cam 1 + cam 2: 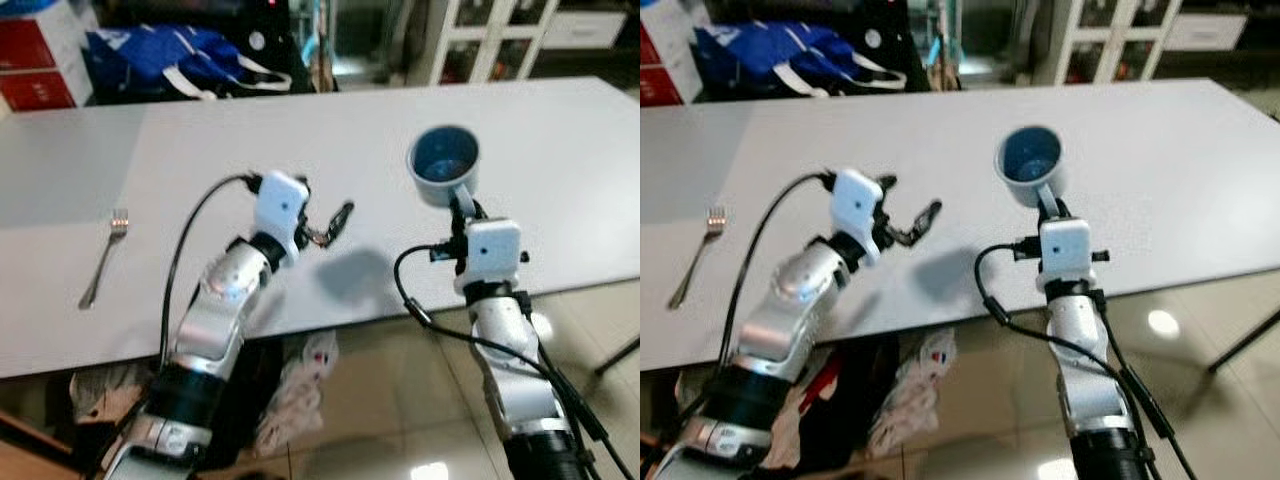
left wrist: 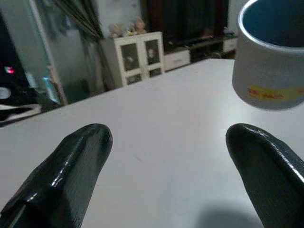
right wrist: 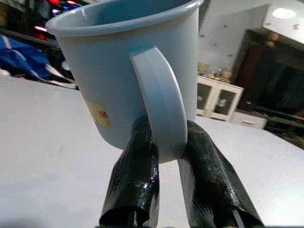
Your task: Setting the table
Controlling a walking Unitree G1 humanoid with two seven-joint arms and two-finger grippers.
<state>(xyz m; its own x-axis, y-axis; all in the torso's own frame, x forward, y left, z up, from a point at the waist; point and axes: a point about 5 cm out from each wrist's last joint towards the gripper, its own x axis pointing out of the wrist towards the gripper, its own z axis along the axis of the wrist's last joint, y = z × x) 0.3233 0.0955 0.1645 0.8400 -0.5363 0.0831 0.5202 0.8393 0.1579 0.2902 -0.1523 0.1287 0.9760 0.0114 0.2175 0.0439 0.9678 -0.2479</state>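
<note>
In the left eye view, a long white desk (image 1: 560, 150) crosses the picture. The right hand (image 1: 459, 203) reaches over its near edge and holds a light blue mug (image 1: 443, 163) by the handle, lifted above the desk with the opening tipped toward the camera. The left hand (image 1: 322, 228) is above the desk too, near its front edge, with its fingers spread and nothing between them. A metal fork (image 1: 103, 256) lies flat on the desk far to the left, well apart from both hands. A blue bag (image 1: 170, 55) and a red and white box (image 1: 40, 55) are behind the desk.

The right eye view shows the same arrangement.

In the left wrist view, the two black fingers (image 2: 71, 166) stand wide apart above the white surface, and the mug hangs in the air beside them. It has a yellow label (image 2: 270, 92) on the side.

In the right wrist view, both fingers are pressed on the mug's handle (image 3: 161, 109), one on each side, at its lower part. A white cabinet (image 3: 221, 102) stands in the background.
</note>
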